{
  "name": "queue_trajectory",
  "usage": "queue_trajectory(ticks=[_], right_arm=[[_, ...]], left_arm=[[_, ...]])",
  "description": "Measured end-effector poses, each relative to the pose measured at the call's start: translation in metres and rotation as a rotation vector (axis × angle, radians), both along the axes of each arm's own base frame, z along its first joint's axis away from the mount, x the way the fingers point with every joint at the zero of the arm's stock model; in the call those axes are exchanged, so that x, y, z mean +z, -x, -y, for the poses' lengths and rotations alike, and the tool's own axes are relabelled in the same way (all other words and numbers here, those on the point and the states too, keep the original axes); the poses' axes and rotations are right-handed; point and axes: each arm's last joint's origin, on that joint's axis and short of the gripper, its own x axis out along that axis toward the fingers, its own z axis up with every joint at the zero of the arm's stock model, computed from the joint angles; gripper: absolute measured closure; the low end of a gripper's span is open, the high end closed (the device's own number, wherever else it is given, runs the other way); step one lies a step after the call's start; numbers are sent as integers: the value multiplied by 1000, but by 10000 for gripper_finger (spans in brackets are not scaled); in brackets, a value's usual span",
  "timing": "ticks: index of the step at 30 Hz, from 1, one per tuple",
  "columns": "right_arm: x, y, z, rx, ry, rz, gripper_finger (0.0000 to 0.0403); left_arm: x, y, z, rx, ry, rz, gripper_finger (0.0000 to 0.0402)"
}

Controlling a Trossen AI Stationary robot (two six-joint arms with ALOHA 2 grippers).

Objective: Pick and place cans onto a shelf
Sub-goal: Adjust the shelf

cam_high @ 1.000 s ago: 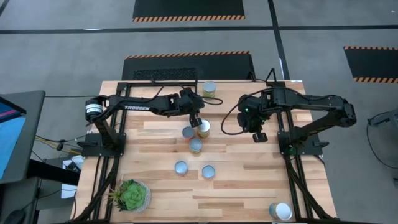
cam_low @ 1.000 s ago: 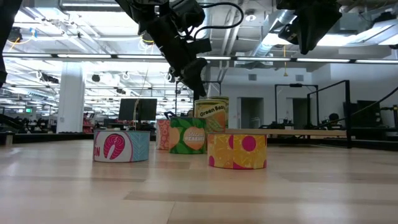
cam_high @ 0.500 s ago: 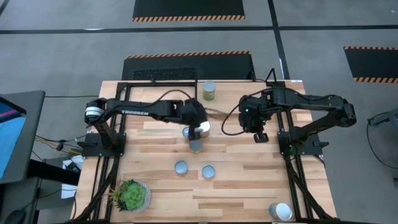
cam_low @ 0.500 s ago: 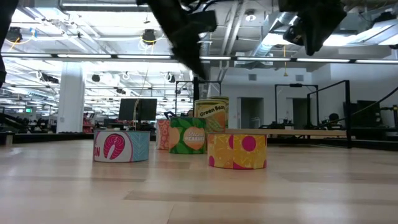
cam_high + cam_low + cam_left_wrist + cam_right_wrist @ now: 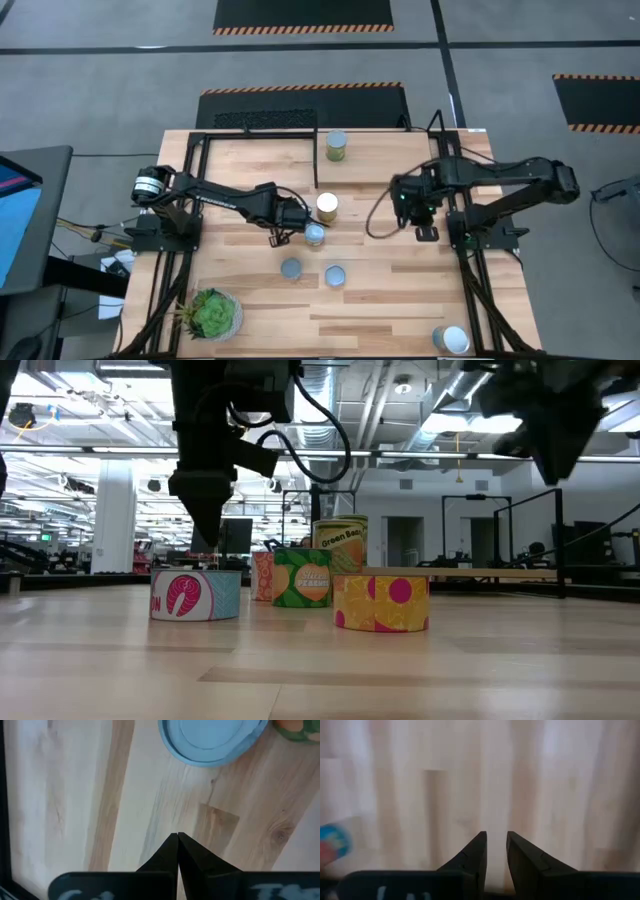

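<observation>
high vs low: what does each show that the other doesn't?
High only: the plant, a can at the table's near right corner, a can on the shelf, and each arm's layout, the left gripper beside the middle cans.

Low only: the can labels, such as the salmon can and the citrus can, plus the room behind.

Both: the cluster of cans mid-table and both arms above the table.
</observation>
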Motion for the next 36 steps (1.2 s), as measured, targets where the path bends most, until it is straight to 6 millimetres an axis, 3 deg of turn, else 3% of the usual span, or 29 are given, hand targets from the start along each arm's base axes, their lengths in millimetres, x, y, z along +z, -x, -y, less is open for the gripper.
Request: queue_trajectory(ticks=[8,13,19,28,36], right_arm=[[-10,20,13,-300,433,69,323],[-8,33,29,-601,451,40,334],[-10,57,50,-849,456,-154,351],[-8,64,72,-862,477,-162,395],[-9,73,84,-869,475,-218,375]], left_arm=[[2,1,-7,-7,-28,-8,401],[11,6,-14,-11,-45,-10,401],[21,10,-22,-16,-48,17,401],[21,7,-26,-27,-52,36,402],[21,7,-26,-26,-56,36,401]])
